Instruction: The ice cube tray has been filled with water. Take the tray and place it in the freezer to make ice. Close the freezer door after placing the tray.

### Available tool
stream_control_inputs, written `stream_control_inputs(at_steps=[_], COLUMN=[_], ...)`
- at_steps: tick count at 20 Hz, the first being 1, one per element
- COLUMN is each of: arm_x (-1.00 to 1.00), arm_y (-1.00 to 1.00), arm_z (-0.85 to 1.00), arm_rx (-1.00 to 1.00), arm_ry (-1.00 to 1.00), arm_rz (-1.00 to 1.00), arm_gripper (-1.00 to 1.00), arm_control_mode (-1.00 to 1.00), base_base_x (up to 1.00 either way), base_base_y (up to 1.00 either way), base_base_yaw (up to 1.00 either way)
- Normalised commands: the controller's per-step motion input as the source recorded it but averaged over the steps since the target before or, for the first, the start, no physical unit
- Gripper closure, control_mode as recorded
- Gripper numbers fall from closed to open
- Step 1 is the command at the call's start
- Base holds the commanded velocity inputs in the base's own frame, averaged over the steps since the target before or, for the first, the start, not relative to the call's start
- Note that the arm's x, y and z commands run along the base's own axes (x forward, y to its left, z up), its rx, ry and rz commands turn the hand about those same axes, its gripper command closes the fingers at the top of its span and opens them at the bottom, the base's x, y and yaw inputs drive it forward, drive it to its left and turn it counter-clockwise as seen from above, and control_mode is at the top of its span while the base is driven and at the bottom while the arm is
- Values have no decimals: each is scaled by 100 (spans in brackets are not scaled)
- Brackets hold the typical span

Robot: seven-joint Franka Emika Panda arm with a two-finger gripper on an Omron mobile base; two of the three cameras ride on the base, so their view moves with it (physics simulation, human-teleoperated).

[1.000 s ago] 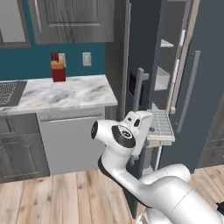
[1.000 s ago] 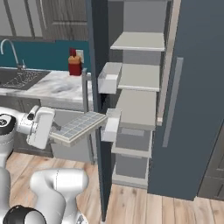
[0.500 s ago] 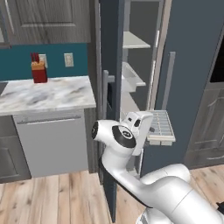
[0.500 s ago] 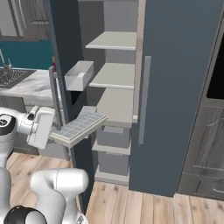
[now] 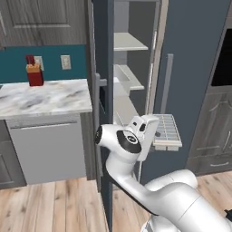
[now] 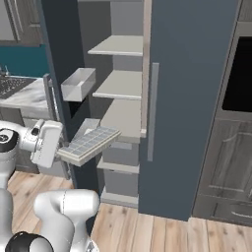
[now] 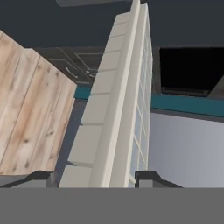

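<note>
Centre-right of the left base view, the end effector [image 5: 152,136] is clamped on the tray [image 5: 166,131] (long axis pointing away), freezer [image 5: 129,81] shelves up-left.

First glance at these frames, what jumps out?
The ice cube tray, clamped at one end by the gripper, sticks out level in front of the open freezer. The freezer door stands swung wide beside the marble counter, where a red knife block sits.
</note>
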Motion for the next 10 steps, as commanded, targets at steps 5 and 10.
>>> stream_control_inputs(at_steps=[5, 10], arm_x=[0, 0], arm_y=[0, 0], arm_z=[0, 0], arm_rx=[0, 0], arm_ry=[0, 0], arm_rz=[0, 0], arm_gripper=[100, 100], arm_control_mode=[100, 100], base_base_x=[44, 48], base_base_y=[-13, -29], base_base_yaw=[9, 10])
